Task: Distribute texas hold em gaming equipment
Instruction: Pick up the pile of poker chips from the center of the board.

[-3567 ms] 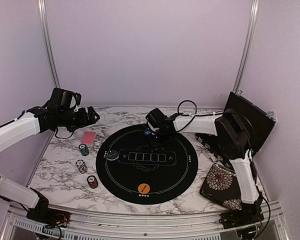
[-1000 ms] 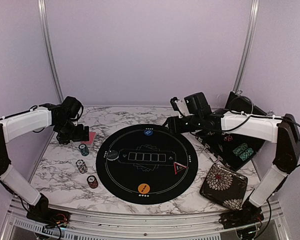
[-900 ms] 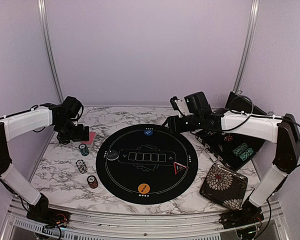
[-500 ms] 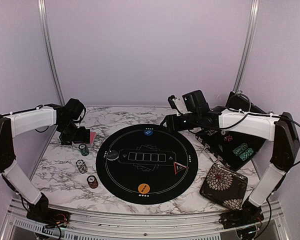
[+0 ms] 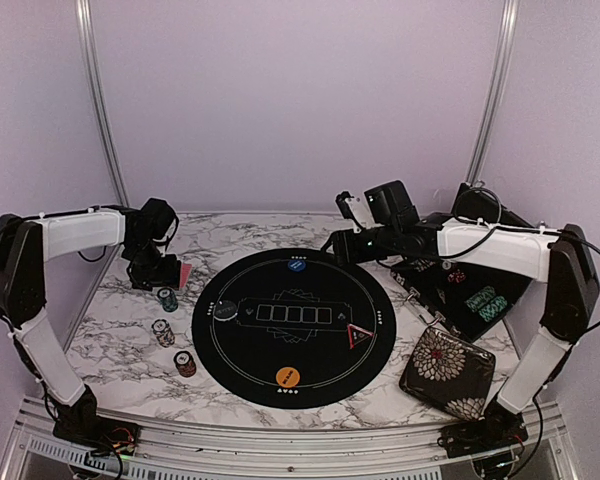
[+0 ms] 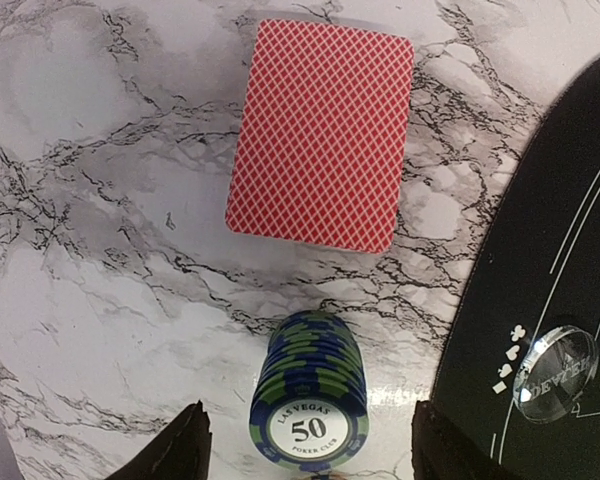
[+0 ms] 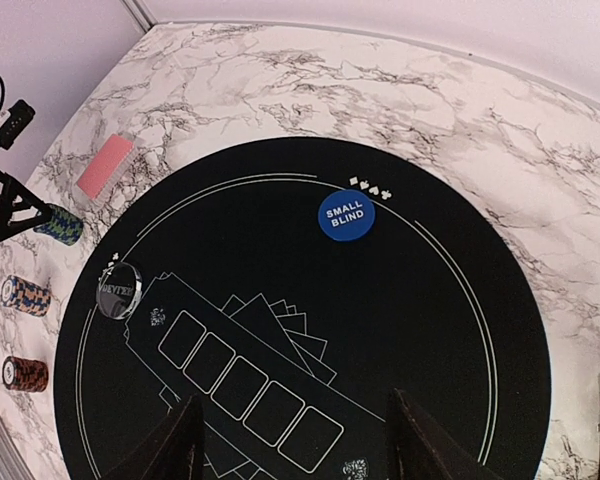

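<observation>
While the left end effector point(image 6: 310, 440) stands open astride the blue-and-green chip stack point(image 6: 308, 385), with a gap on each side, I take the step in hand to be gripping that stack for delivery to a player's place.

Position: the stack sits on the marble tabletop point(image 6: 100, 250), near the red-backed cards point(image 6: 323, 135) but apart from them, and just off the edge of the black mat point(image 6: 570, 200). It looks centred between the fingers point(image 6: 185, 450).

Notes for the grip:
- I want the pads low on the stack so all the chips come up together, not just the top few.
- Close evenly. A one-sided push would likely shear the column.
- Lift straight up before travelling, since the cards and the clear dealer disc point(image 6: 557, 365) are both close.

Right end effector point(image 7: 295, 440): open and empty, hanging above the mat on the near side of the blue small-blind disc point(image 7: 345, 216). I leave it parked.
</observation>
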Robot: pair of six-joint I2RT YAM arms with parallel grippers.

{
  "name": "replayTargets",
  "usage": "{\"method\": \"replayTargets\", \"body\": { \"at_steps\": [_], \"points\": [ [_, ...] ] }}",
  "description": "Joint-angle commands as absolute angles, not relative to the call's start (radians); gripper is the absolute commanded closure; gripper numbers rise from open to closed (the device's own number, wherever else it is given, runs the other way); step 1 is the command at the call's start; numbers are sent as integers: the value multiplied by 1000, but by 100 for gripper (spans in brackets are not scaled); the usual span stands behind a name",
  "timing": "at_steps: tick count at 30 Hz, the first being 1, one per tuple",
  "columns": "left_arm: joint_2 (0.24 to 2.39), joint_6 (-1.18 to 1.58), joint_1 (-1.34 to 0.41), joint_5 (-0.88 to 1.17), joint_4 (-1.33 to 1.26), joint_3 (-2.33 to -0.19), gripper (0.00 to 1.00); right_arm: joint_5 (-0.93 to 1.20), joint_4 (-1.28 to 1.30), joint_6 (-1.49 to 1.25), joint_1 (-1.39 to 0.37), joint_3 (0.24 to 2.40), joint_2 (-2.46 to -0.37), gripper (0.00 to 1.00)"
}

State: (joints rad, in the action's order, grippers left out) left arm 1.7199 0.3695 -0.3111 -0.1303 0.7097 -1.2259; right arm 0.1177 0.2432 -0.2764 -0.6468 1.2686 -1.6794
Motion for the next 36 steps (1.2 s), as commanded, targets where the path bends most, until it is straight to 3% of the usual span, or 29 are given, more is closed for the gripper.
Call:
{"method": "replayTargets", "body": {
  "at_steps": [1,36],
  "points": [
    [1746,353,-301,-120,754,-1251,32,104,239,-276,-645,1264,-1664,41],
    [1821,338,-297,-104,766,-1273,52,84,232,-288,-645,1236,-1652,41]
  ]
}}
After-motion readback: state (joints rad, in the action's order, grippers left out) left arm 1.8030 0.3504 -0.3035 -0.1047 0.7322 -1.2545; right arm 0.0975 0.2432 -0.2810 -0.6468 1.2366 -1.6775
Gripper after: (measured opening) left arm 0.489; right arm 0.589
